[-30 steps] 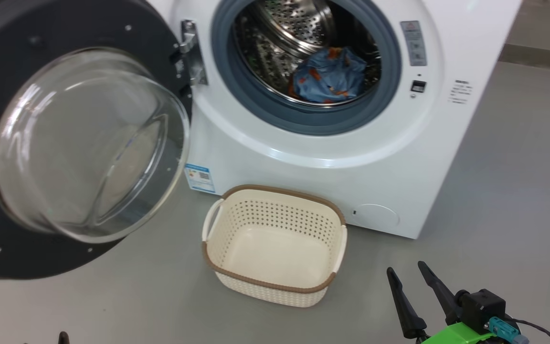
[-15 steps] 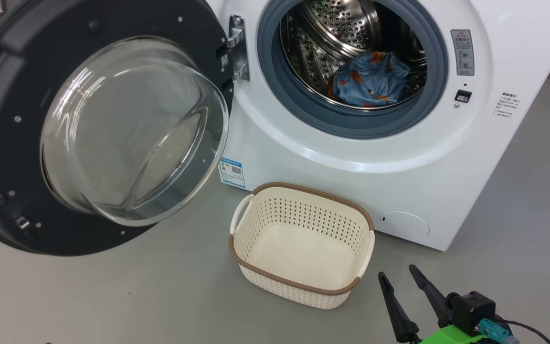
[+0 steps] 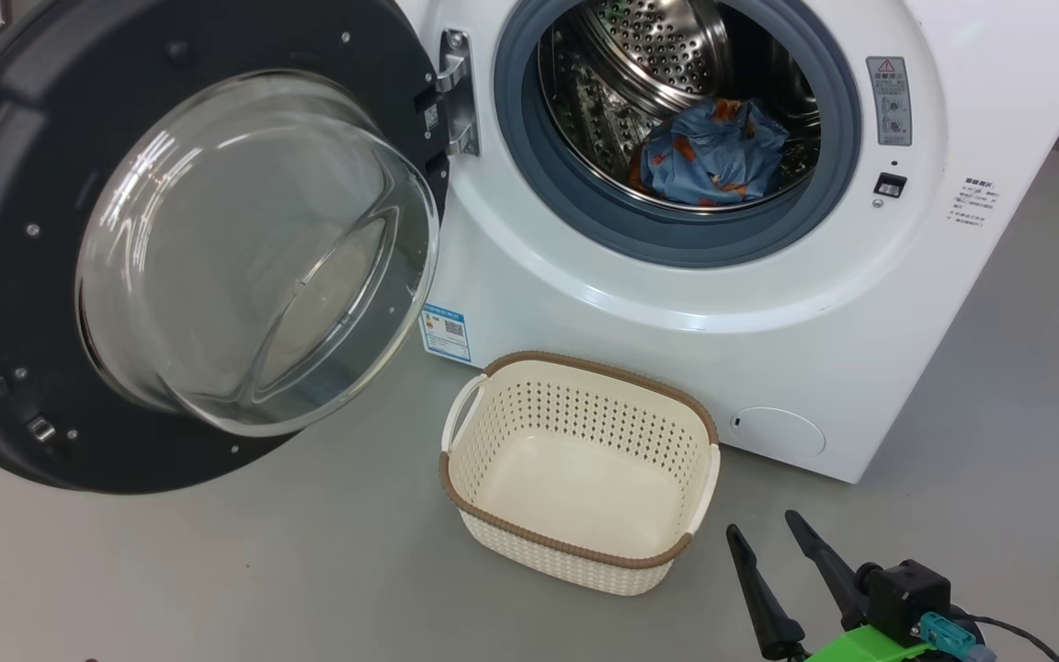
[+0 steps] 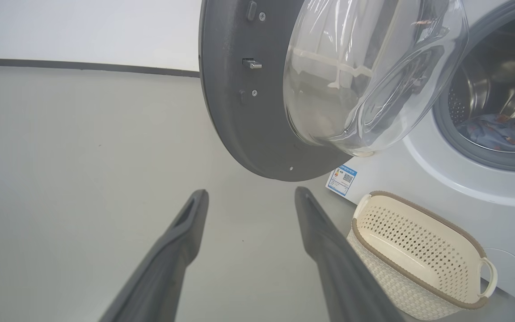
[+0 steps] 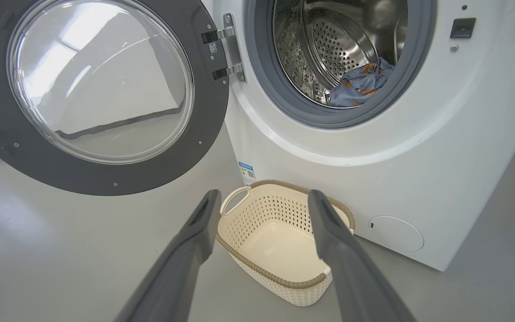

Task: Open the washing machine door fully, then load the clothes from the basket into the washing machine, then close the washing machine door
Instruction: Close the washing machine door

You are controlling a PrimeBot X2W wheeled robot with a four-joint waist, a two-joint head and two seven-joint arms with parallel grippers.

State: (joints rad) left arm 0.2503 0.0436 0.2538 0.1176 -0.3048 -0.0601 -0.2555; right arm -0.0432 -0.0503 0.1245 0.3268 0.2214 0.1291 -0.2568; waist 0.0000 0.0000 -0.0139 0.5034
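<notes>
1. While the head view looked down on the washing machine (image 3: 677, 349) from the front, it gave us the washing machine door (image 3: 24, 276) swung wide to the left on its hinge (image 3: 456, 92). The clothes (image 3: 713, 152) lay as a small blue bundle low in the drum (image 3: 658, 55). The basket (image 3: 575, 414) stood on the floor (image 3: 217, 570) in front of the machine, its bare bottom showing.
2. From the left wrist view we saw the door nearly edge-on, with a small metal latch peg (image 4: 252, 65) on its dark rim. A white wall (image 4: 83, 27) with a dark skirting strip (image 4: 83, 67) ran beyond it. The left gripper (image 4: 251, 192) hung with its fingers spread apart, bare floor showing between them.
3. From the right wrist view we faced the door's inner side squarely, its glass bowl (image 5: 101, 80) full of reflections. The right gripper (image 5: 264, 194) had its fingers parted around no object, with the basket beyond them. In the head view it sat at the lower right, near the basket's right corner but apart from it.
4. The door's lower rim hung above the floor, left of the basket and clear of it. The basket stood between the blue label sticker (image 3: 447, 333) and the round hatch (image 3: 780, 432). Open grey floor lay to its left and in front.
5. In the head view the frame cut off the door's left edge and the top of the drum. The gasket (image 3: 539, 184) hid the bundle's lower edge. We could not read the warning label (image 3: 893, 101), nor tell whether the basket touched the machine.
</notes>
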